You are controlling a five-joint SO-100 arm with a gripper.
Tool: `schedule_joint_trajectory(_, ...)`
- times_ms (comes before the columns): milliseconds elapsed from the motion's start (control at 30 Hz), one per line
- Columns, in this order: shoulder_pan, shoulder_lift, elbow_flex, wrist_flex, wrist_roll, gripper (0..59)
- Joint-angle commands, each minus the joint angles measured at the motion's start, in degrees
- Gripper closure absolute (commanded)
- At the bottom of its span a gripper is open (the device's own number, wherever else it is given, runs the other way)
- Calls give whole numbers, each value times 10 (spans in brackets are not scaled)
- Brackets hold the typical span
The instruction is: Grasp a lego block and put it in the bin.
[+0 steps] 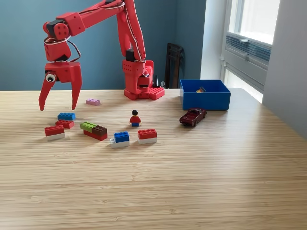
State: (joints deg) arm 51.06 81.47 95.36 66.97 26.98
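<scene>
Lego blocks: scattered on table, none grasped.
Gripper: jaws spread, empty, above blocks.
Bin: exterior view's right.

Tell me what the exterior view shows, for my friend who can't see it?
A red robot arm holds its open, empty hand above a wooden table, over scattered lego blocks and a small lego figure. Toward the view's right sit a dark red toy car and the blue bin.

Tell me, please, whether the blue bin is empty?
Not empty: the bin holds at least one small item near its back wall.
</scene>
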Motion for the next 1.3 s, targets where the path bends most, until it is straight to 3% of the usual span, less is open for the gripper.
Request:
schedule_joint_trajectory(33,-24,10,23,-4,8,240)
schedule_joint_trajectory(600,-5,18,112,-62,-16,240)
schedule_joint_trajectory(1167,-7,18,122,-64,-15,562)
schedule_joint_trajectory(1300,-12,18,123,-62,-15,585)
